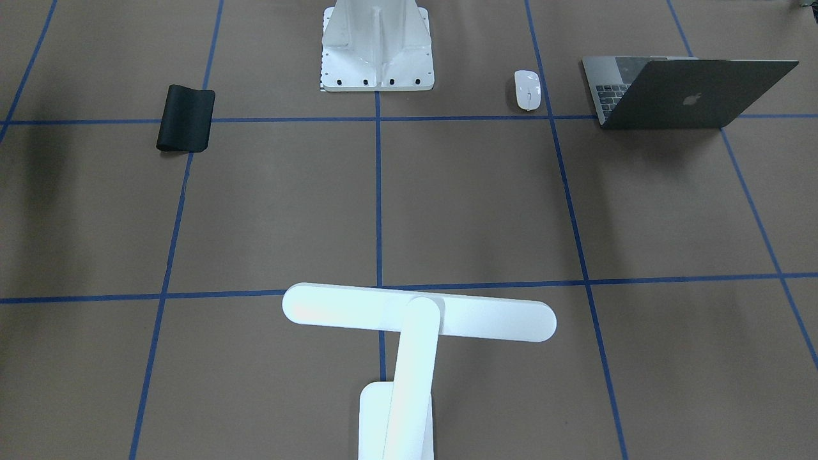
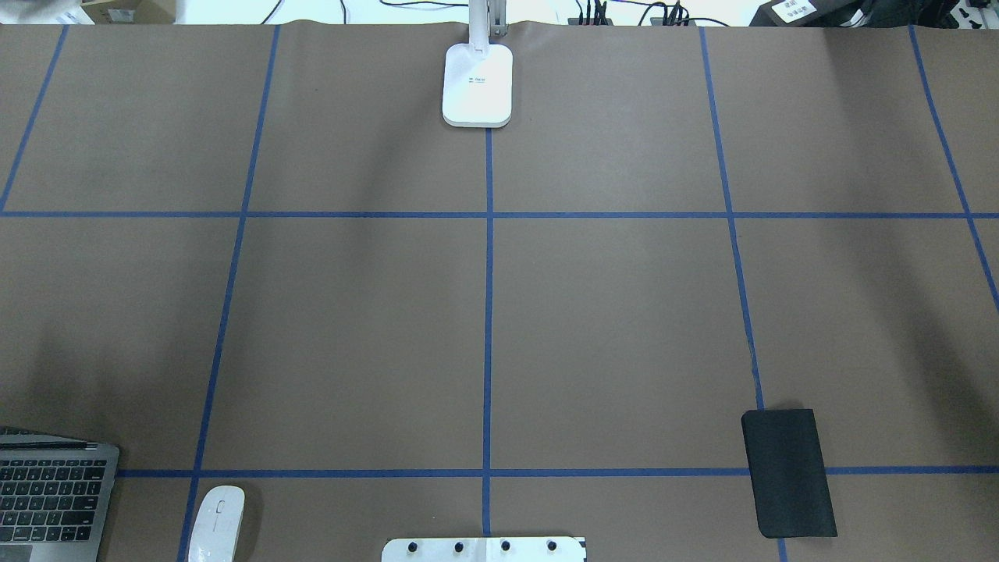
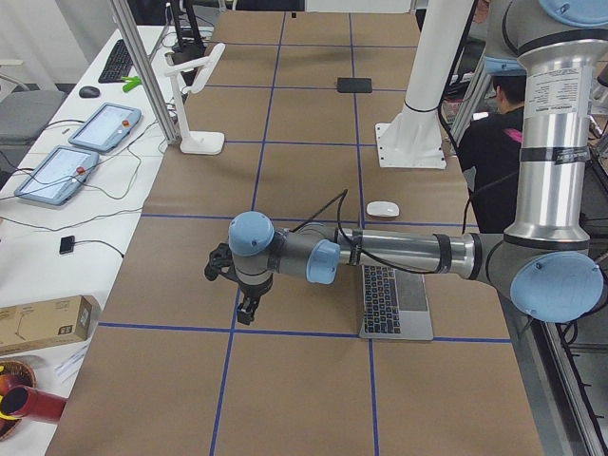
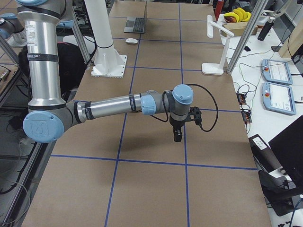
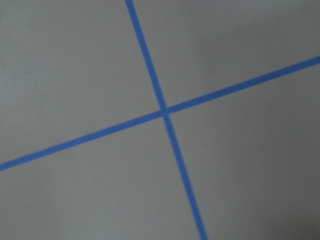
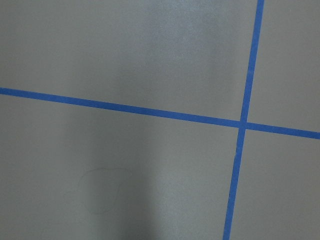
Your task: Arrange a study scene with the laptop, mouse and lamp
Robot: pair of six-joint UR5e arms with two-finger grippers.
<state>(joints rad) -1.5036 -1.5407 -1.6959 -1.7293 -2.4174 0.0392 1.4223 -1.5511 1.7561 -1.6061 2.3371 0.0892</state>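
The grey laptop (image 1: pixel 690 96) stands open at the table's near-left corner by the robot; it also shows in the overhead view (image 2: pixel 47 492). The white mouse (image 1: pixel 527 89) lies just beside it (image 2: pixel 217 521). The white lamp (image 1: pixel 418 313) stands at the far middle edge, with its base (image 2: pixel 478 86) on the centre tape line. My left gripper (image 3: pixel 247 309) hangs over bare table beyond the laptop. My right gripper (image 4: pixel 177 137) hangs over bare table on the right side. Both show only in side views, so I cannot tell whether they are open or shut. Both wrist views show only table and tape.
A black mouse pad (image 1: pixel 186 118) lies on the robot's right side (image 2: pixel 788 472). The white ribbed pedestal (image 1: pixel 377 48) stands at the robot's base. Blue tape lines grid the brown table (image 2: pixel 609 328). Tablets and cables lie past the far edge (image 3: pixel 71 157).
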